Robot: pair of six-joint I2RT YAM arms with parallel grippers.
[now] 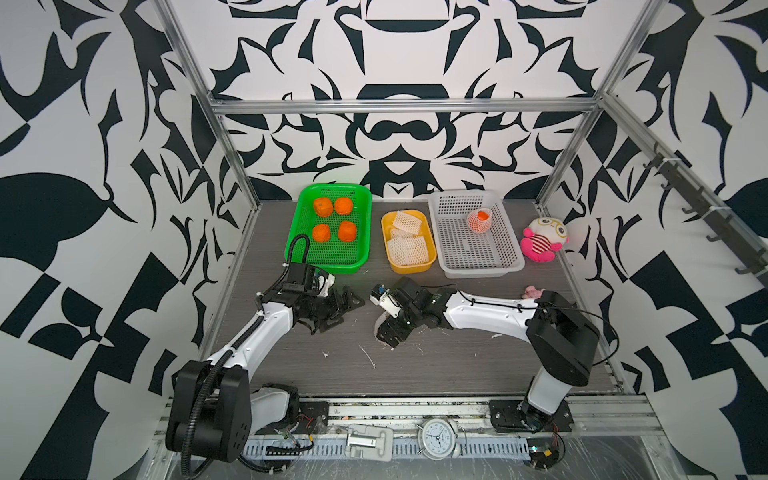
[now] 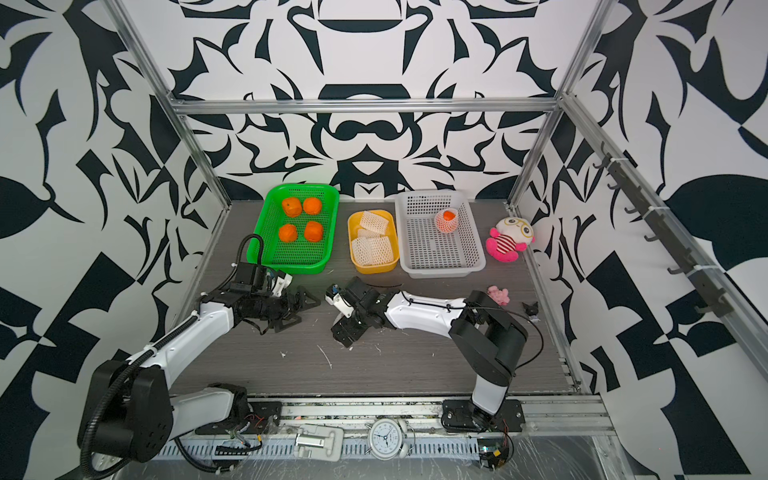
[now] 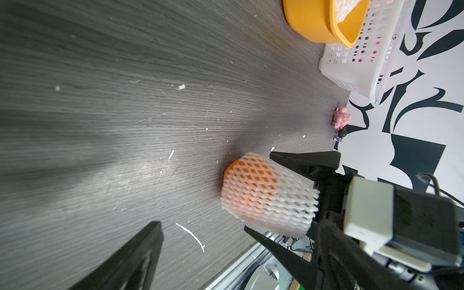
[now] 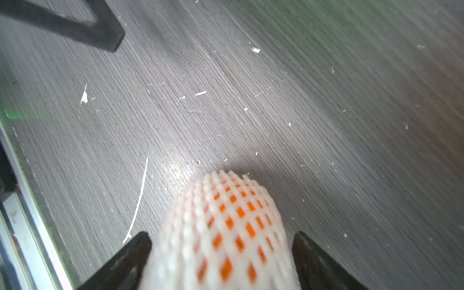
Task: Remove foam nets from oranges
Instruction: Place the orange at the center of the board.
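A dark wood-grain table (image 1: 457, 361) is seen in both top views, enclosed by black-and-white patterned walls. Three containers are lined up along its far edge. The white basket (image 1: 482, 271) is set toward the right, and one netted orange (image 1: 479, 220) is lying in its far part. The green basket (image 1: 328, 268) is placed at the left end, with four bare oranges (image 1: 323, 206) gathered in its far half. Between these two, the yellow tub (image 1: 411, 268) is filled with flattened foam nets (image 1: 409, 249). A pink and white plush toy (image 1: 542, 241) is propped just beside the white basket, by the right wall.

The left gripper (image 1: 345, 311) is held low near the green basket's near edge. Its jaws are spread wide and nothing is between them. The right gripper (image 3: 258, 190) is lowered at mid-table, pointed toward the left one. Its jaws are spread wide, with one finger on either side of a wrapped orange (image 3: 233, 167) that is resting on the table. In the right wrist view a thin strip of table is seen between one finger and the sleeve. Contact on the other side cannot be told through the blur.

This fruit is lodged at the far end of its foam net (image 3: 288, 203), where bare peel is exposed. The empty part of the sleeve is turned back toward the gripper.

A small pink figure (image 3: 341, 118) is placed by the right wall. White foam scraps (image 3: 193, 237) are scattered over the table.
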